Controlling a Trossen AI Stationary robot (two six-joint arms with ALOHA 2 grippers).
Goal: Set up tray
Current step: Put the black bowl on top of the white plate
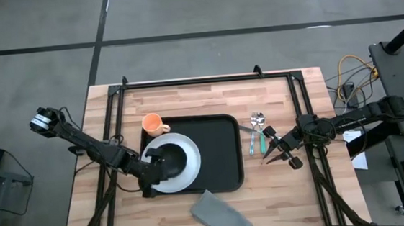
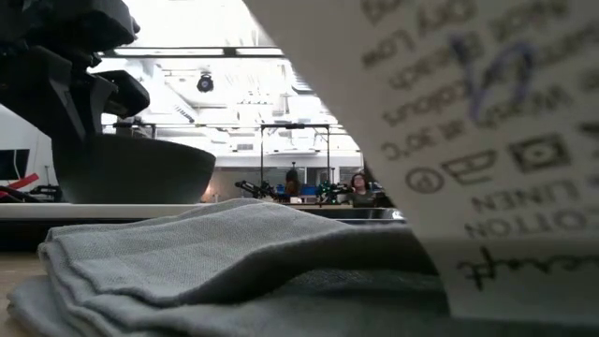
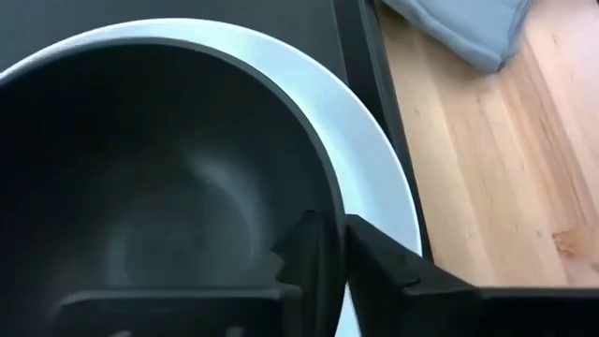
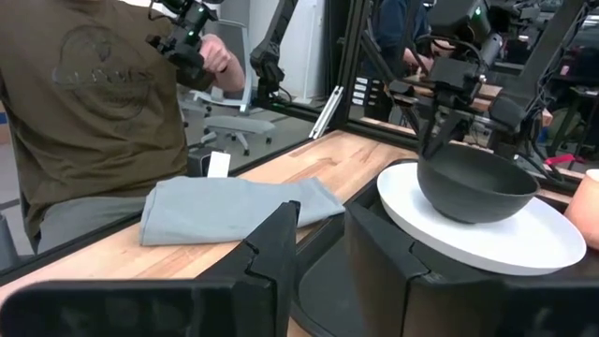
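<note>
I see the tray (image 1: 223, 154) mid-surface (image 1: 186, 100), with a white plate (image 1: 189, 173) on its left half and a dark bowl (image 1: 168, 161) on the plate. My left tool (image 1: 159, 163) straddles the bowl's rim, grip loosened. My right tool (image 1: 271, 153) hovers right of the tray over the cutlery (image 1: 256, 132), slightly parted, empty

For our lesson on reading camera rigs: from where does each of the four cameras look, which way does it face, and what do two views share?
High view: overhead, straight down; both arms, black rectangular tray.
Low view: tabletop height, across folded grey cloth napkin; left arm above.
Left wrist view: looks into dark round bowl on white round plate; left gripper at its rim.
Right wrist view: right gripper foreground, facing bowl.
Shared: both wrist views show bowl and plate.
</note>
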